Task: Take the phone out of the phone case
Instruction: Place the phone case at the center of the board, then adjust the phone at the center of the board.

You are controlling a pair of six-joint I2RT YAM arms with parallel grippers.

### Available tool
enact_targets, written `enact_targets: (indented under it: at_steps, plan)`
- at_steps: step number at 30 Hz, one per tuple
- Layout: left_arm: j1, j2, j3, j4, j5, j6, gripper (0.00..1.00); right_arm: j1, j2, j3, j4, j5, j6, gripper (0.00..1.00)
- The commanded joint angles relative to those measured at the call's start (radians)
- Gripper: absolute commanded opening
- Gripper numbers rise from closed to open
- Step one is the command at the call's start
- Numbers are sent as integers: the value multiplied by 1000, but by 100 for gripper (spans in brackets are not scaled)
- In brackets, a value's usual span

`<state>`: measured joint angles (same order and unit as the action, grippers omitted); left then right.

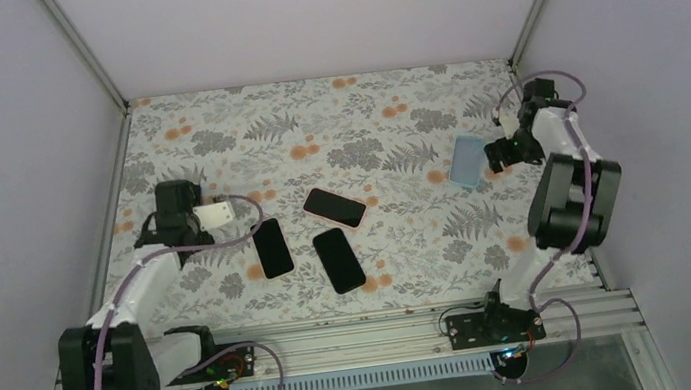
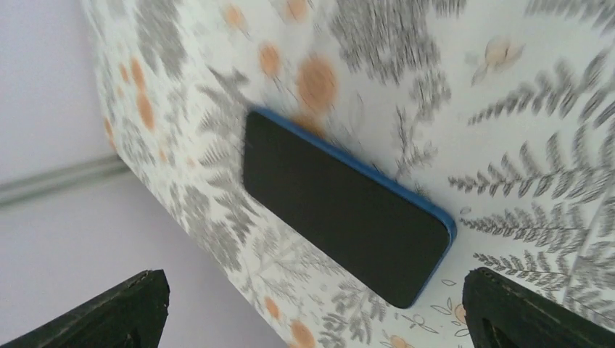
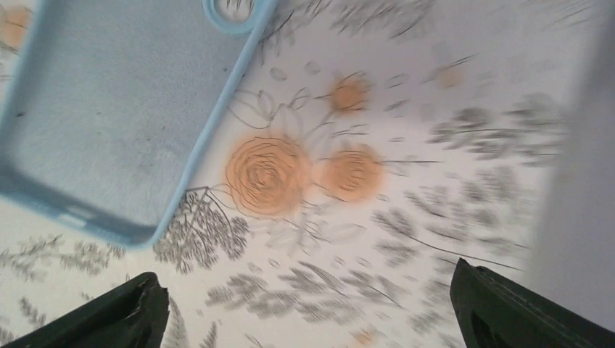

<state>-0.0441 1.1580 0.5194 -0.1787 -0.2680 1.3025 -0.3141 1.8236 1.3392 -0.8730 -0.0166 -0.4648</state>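
Note:
A black phone in a dark blue case lies screen up on the floral table, ahead of my left gripper, which is open and empty above it. In the top view this phone is hidden beneath the left gripper. An empty light blue case lies open side up, ahead and left of my right gripper, which is open and empty. The top view shows that case at the right, with the right gripper beside it.
Three more black phones lie in the middle of the table. Purple walls close in the table on the left, back and right. An aluminium rail with the arm bases runs along the near edge.

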Motion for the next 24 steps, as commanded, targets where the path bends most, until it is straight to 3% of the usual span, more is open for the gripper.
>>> enact_targets:
  at_steps: [1, 4, 6, 12, 17, 24]
  plan:
    - [1, -73, 247, -599, 321, -77, 100, 52, -220, -33, 14, 105, -111, 100]
    - [2, -35, 469, -790, 435, -97, 100, 115, -307, -60, -25, 106, -144, 100]
    - [3, 19, 617, -832, 523, -148, 100, 186, -353, -76, -47, 88, -145, 100]
    - [0, 220, 902, -662, 741, -502, 100, 474, -424, -130, -40, -22, -44, 100]
    - [-28, 390, 942, -490, 783, -756, 100, 720, -393, -209, 81, 9, 36, 100]
    - [-118, 574, 955, -402, 689, -825, 100, 897, -224, -129, 205, 9, 113, 100]
